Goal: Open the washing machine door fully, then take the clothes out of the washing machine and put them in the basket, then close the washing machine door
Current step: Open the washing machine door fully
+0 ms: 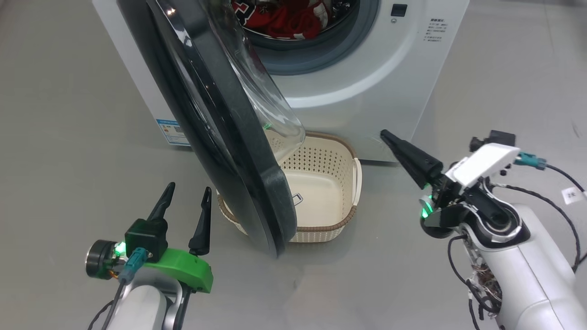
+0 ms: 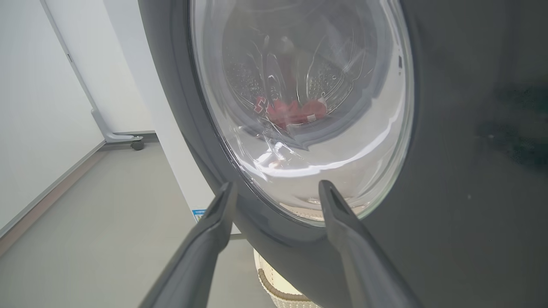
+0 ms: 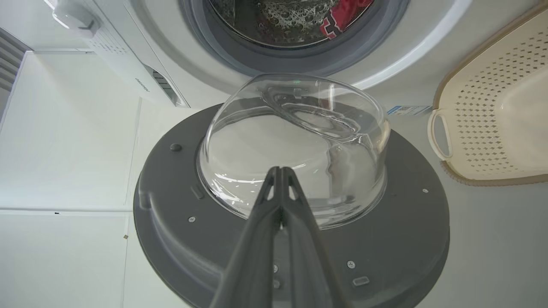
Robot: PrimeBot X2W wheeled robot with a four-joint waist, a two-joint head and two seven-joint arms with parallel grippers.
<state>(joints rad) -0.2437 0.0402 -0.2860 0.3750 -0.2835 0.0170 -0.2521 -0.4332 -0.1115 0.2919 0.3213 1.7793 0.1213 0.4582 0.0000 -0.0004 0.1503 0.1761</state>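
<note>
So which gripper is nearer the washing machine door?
Left. The left gripper is just off the door's outer face; the right gripper stands farther off, on its inner side.

The door is seen as glossy black plastic around smooth clear glass, the drum as shiny perforated metal, the basket as matt perforated plastic, the clothes as red cloth.

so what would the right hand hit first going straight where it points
Probably the clear glass bowl of the washing machine door; the shut right hand aims straight at it, though the gap is hard to judge.
</note>
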